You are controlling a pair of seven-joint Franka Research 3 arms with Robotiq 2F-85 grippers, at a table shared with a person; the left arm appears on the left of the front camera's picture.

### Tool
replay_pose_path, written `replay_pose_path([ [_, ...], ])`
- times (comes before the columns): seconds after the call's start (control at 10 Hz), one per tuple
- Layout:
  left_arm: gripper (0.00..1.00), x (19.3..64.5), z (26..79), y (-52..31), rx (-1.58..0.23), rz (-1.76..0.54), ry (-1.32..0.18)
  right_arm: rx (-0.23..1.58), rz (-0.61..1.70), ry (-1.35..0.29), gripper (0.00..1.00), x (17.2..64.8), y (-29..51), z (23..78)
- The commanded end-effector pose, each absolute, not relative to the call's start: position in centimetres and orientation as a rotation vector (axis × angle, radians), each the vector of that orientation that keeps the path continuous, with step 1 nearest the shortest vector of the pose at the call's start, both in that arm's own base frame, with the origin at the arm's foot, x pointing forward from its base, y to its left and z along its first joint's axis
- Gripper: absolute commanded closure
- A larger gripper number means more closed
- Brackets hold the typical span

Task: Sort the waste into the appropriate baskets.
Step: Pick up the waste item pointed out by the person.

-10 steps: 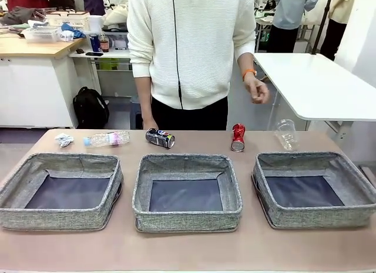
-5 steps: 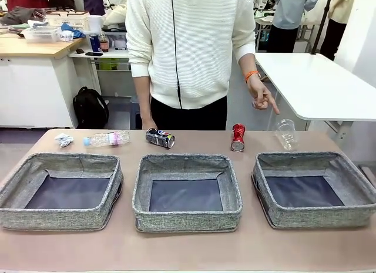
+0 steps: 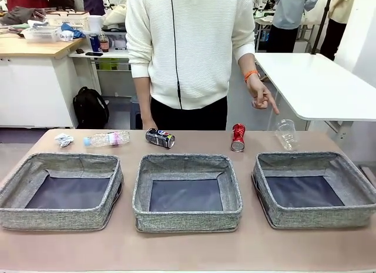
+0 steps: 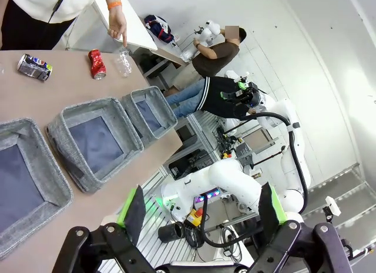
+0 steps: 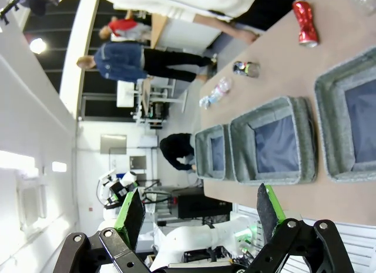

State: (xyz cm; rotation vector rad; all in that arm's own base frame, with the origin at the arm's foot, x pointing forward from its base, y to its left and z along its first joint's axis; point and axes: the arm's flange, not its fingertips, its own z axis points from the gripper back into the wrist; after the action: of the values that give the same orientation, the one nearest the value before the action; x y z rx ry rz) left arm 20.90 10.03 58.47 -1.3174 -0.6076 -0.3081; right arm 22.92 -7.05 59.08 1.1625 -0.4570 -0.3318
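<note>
Front view: three grey woven baskets are set in a row on the worktop [image 3: 188, 249] across the lower half of the frame: the left basket [image 3: 59, 217], the centre basket [image 3: 187, 220] and the right basket [image 3: 317, 217]. Their dark flat bottoms are exposed.

The waste is laid out in a line behind them, along the far edge of the worktop. A small white paper wad [image 3: 64, 140] is found at centre left, and a clear blue-capped bottle [image 3: 107, 138] lies on its side just beside it. A dark soda can [image 3: 160, 138] is tipped on its side behind the centre basket. A red soda can [image 3: 238, 137] is placed behind the gap between the centre and right baskets. A clear plastic piece [image 3: 286, 134], possibly crumpled film, is seen at centre right, behind the right basket.

The person's hand [image 3: 261, 97] is held in the upper right of the frame, one finger extended down over the clear plastic piece.

In the left wrist view, the left gripper [image 4: 202, 208] is spread wide at the bottom of the frame, holding nothing. In the right wrist view, the right gripper [image 5: 198, 209] is likewise spread wide and unloaded.
</note>
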Motion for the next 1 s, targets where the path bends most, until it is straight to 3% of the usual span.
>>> replay_pose_path([
  [0.0, 0.0, 21.1, 58.7, 10.0, -1.33, -0.33, -0.625, 1.162, -0.332, -0.457, 0.0, 22.9, -7.0, 59.1],
  [0.1, 0.0, 21.1, 58.7, 10.0, -1.33, -0.33, -0.625, 0.613, -0.601, -0.552, 0.0, 26.4, -5.2, 58.5],
  [0.3, 0.0, 21.1, 58.7, 10.0, -1.33, -0.33, -0.625, 0.163, -0.495, -0.548, 0.0, 32.8, -0.7, 57.4],
  [0.5, 0.0, 21.1, 58.7, 10.0, -1.33, -0.33, -0.625, -0.033, -0.425, -0.482, 0.0, 37.6, 0.3, 54.9],
  [0.8, 0.0, 21.1, 58.7, 10.0, -1.33, -0.33, -0.625, -0.015, -0.3, -0.486, 0.0, 43.1, 0.5, 51.1],
  [0.9, 0.0, 21.1, 58.7, 10.0, -1.33, -0.33, -0.625, 0.063, -0.365, -0.484, 0.0, 43.2, 0.5, 51.6],
])
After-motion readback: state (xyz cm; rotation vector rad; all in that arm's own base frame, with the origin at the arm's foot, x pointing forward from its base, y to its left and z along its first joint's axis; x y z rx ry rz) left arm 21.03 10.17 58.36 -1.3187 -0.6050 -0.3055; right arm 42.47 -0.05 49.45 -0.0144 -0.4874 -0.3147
